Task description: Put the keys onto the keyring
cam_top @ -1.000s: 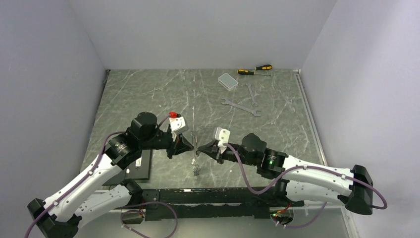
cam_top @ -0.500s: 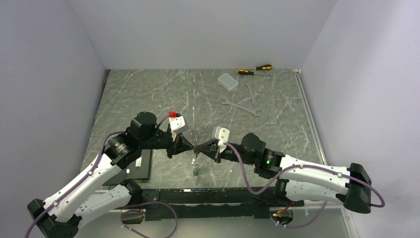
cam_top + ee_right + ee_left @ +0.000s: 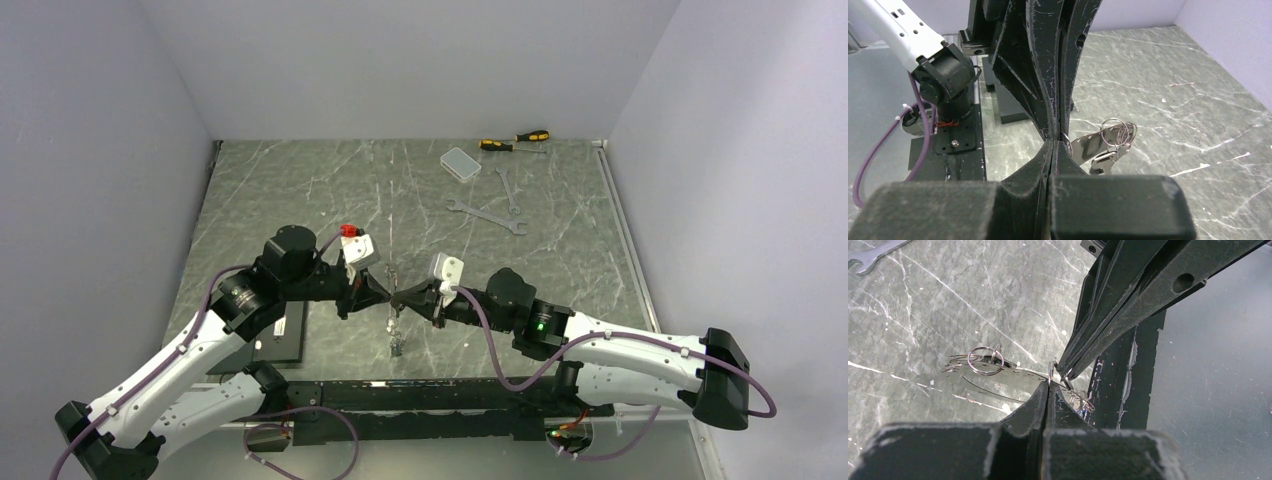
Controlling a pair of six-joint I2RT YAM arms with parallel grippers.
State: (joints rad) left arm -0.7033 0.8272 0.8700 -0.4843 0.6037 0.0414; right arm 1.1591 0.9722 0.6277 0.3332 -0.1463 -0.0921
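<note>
Black fingers meet tip to tip at the centre of the top view. The left gripper point(image 3: 384, 293) reaches in from the left and the right gripper point(image 3: 407, 297) from the right, both forearms low. Each pair is pressed together on thin silver wire, and a small loop point(image 3: 1050, 372) sits at the tips. The keys point(image 3: 396, 343) hang just below centre, long axis up-down in that frame. In the left wrist view a flat silver blade point(image 3: 1008, 373) points left, with split rings point(image 3: 985, 360) at its far end. The keyring cannot be told apart from these loops.
</note>
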